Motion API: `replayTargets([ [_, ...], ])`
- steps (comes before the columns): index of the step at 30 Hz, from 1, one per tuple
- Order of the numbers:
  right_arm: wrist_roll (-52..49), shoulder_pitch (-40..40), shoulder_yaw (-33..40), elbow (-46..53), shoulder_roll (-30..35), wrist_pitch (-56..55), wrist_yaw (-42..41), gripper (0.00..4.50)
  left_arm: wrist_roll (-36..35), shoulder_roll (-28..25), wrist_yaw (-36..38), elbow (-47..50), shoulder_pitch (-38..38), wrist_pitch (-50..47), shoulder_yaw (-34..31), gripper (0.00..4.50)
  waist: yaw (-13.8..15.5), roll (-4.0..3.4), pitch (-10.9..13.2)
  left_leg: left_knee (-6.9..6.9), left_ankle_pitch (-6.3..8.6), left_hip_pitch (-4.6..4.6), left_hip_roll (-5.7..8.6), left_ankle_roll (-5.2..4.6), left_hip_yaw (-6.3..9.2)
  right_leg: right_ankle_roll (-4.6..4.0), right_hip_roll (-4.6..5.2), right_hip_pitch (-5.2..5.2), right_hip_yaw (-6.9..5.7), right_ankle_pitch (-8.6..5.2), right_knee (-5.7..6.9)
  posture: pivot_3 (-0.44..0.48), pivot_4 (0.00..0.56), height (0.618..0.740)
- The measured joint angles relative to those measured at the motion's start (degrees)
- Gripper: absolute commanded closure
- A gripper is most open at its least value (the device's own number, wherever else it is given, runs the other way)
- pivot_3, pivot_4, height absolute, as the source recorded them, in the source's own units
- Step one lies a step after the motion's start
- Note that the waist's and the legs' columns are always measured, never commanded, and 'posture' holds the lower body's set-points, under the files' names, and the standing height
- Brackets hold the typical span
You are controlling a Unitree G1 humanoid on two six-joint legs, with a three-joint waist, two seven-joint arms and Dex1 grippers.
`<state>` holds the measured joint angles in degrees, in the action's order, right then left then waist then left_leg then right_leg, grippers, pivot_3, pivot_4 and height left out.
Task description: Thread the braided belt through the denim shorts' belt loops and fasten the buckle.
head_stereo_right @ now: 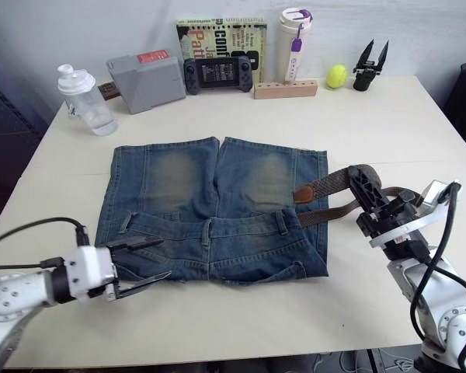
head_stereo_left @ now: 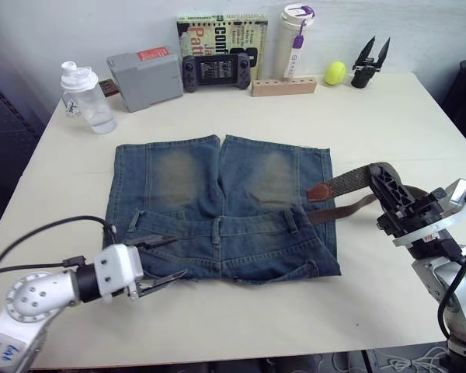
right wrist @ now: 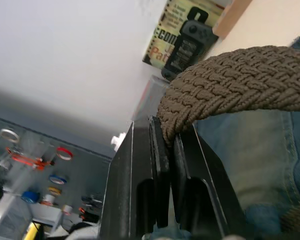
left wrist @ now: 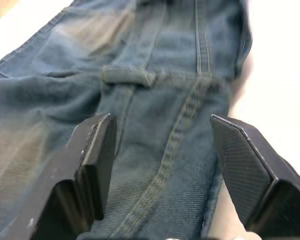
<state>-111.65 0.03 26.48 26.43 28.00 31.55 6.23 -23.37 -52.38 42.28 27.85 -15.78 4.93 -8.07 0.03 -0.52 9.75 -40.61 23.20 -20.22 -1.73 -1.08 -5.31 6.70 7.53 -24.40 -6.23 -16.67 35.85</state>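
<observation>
Two grippers in view. Left gripper (head_stereo_left: 161,264) spread wide, empty, at the waistband corner of the shorts (head_stereo_left: 217,206), which lie flat mid-table (head_stereo_left: 373,116). Right gripper (head_stereo_left: 384,180) pinched tight on the belt (head_stereo_left: 349,183), looped off the shorts' right edge.

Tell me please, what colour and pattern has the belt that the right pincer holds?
The braided belt is brown with a woven, plaited pattern, seen best in the right wrist view, clamped in the right pincer.
</observation>
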Motion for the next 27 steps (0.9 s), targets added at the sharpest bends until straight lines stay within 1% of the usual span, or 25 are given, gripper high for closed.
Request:
replayTargets([
  [3,-0.02,0.27,-0.51,-0.43,1.34,1.29,1.17,4.5,-12.58,-5.32,5.32,3.9,-1.93,-9.9,-5.53,1.16,-0.05,0.0,0.0,0.0,0.0,-0.01,0.03,0.0,-0.01,0.0,-0.03,0.0,-0.01,0.0,-0.04,0.0,0.15,0.731],
  [4,0.09,0.47,-1.18,-1.25,2.18,1.78,1.6,4.5,-18.23,-7.13,7.36,4.81,-1.94,-14.48,-6.83,1.16,-0.01,0.0,0.0,0.0,0.0,-0.02,0.05,0.0,-0.01,0.0,-0.04,0.0,0.0,0.0,-0.05,0.0,0.15,0.731],
  [5,0.78,0.74,-1.57,-1.73,2.87,2.45,1.53,4.5,-21.26,-7.2,7.88,4.47,0.69,-17.63,-6.52,1.16,0.18,-0.04,0.01,-0.03,0.0,-0.02,0.08,0.0,-0.01,0.0,-0.03,0.02,0.01,0.0,-0.06,0.0,0.15,0.731],
  [6,1.43,0.88,-1.64,-1.84,2.99,2.58,1.52,4.5,-22.58,-6.94,7.88,3.64,2.94,-19.02,-5.97,1.16,0.5,-0.05,0.03,-0.09,0.0,-0.02,0.11,0.0,0.02,0.01,-0.05,0.06,0.01,0.0,-0.05,0.0,0.15,0.731],
  [7,4.14,0.7,-3.89,-2.04,3.0,3.44,1.58,4.5,-26.35,-5.46,6.92,-0.66,11.99,-23.48,-5.01,1.16,0.99,-0.04,0.02,-0.3,0.01,-0.06,0.08,0.03,0.03,0.0,-0.26,0.08,0.01,0.01,0.02,0.0,0.15,0.731],
  [8,5.4,0.74,-4.54,-2.17,3.0,3.64,1.63,4.5,-26.41,-4.55,6.91,-2.26,14.96,-24.69,-3.8,1.16,1.05,-0.06,0.0,-0.29,0.01,-0.04,0.15,0.03,0.03,0.01,-0.27,0.1,0.04,0.01,0.03,0.0,0.15,0.731],
  [10,6.9,1.01,-5.46,-2.19,3.01,3.81,1.62,4.5,-26.19,-3.74,7.07,-3.55,16.79,-25.77,-2.21,1.16,1.03,-0.07,0.0,-0.23,0.03,-0.05,0.22,0.06,0.0,0.02,-0.27,0.06,0.05,0.01,-0.01,0.0,0.15,0.731],
  [11,9.32,0.92,-5.97,-2.94,3.06,3.87,1.53,4.5,-25.52,-1.47,7.34,-5.23,20.76,-27.2,0.63,1.16,1.08,-0.07,0.0,-0.24,0.03,-0.11,0.29,0.06,-0.08,0.02,-0.3,0.01,0.01,0.01,-0.03,0.0,0.15,0.731],
  [13,12.79,0.93,-6.41,-3.39,3.2,4.38,1.07,4.5,-25.32,0.74,7.95,-6.03,24.09,-29.1,3.58,1.16,1.16,-0.06,0.0,-0.3,0.03,-0.15,0.26,0.06,-0.13,0.03,-0.33,0.0,-0.01,0.02,-0.03,0.0,0.15,0.731],
  [16,15.17,0.57,-6.47,-4.17,2.84,4.37,0.94,4.5,-24.04,2.64,9.04,-5.99,25.66,-29.94,5.19,1.16,1.16,-0.07,0.0,-0.31,0.02,-0.13,0.24,0.07,-0.16,0.03,-0.37,0.01,-0.01,0.02,-0.01,0.0,0.15,0.731],
  [21,16.48,0.02,-6.41,-4.47,2.11,4.1,0.91,4.5,-21.44,3.76,10.26,-6.01,26.02,-29.87,7.13,1.16,1.16,-0.07,0.0,-0.3,0.02,-0.13,0.22,0.09,-0.21,0.03,-0.4,0.01,0.0,0.02,-0.02,0.0,0.15,0.731],
  [22,16.56,-0.48,-6.26,-4.64,1.43,3.6,0.93,4.5,-20.83,4.73,10.47,-6.06,26.03,-29.87,7.52,1.16,1.15,-0.07,0.0,-0.31,0.02,-0.14,0.2,0.1,-0.2,0.03,-0.42,0.01,0.0,0.02,-0.02,0.0,0.15,0.731],
  [27,18.0,-1.37,-4.48,-5.91,1.77,3.53,0.82,4.5,-18.18,7.06,10.89,-6.41,26.39,-29.74,7.54,1.16,1.26,-0.07,0.0,-0.34,0.02,-0.15,0.2,0.1,-0.19,0.03,-0.41,0.02,0.03,0.02,-0.02,0.0,0.15,0.731],
])
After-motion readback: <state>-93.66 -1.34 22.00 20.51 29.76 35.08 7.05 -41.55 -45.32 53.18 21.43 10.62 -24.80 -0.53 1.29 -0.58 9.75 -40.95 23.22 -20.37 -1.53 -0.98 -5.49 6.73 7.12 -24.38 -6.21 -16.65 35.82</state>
